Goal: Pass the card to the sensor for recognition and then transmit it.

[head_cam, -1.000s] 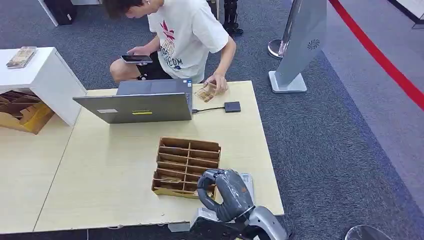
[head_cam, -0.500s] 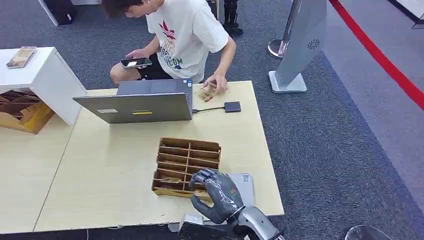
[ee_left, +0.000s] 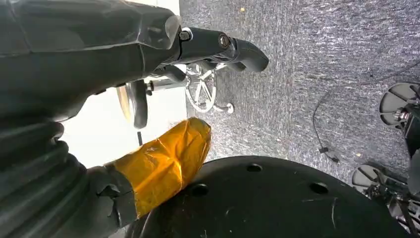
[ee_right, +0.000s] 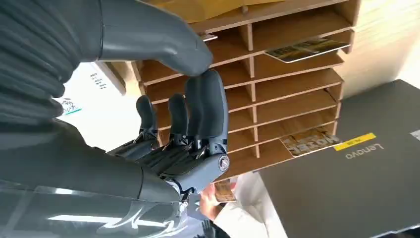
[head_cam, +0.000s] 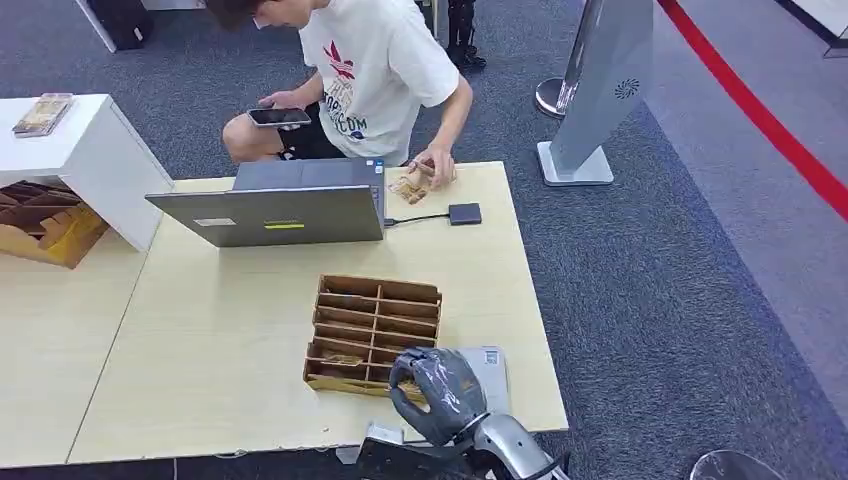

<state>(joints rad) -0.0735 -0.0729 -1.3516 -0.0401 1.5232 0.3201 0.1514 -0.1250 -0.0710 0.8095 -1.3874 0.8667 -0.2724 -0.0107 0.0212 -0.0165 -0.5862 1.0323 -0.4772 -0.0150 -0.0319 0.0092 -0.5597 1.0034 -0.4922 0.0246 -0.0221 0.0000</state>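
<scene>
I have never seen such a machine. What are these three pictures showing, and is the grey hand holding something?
This is a humanoid robot seen by its own cameras. The wide picture looks down from its head; the others come from its wrists. The right robot hand hovers over a wooden card rack on the table, thumb and index fingertips together, holding nothing; cards lie in some slots. Behind are a laptop, a small black sensor and a person. The left robot hand hangs over the carpet.
</scene>
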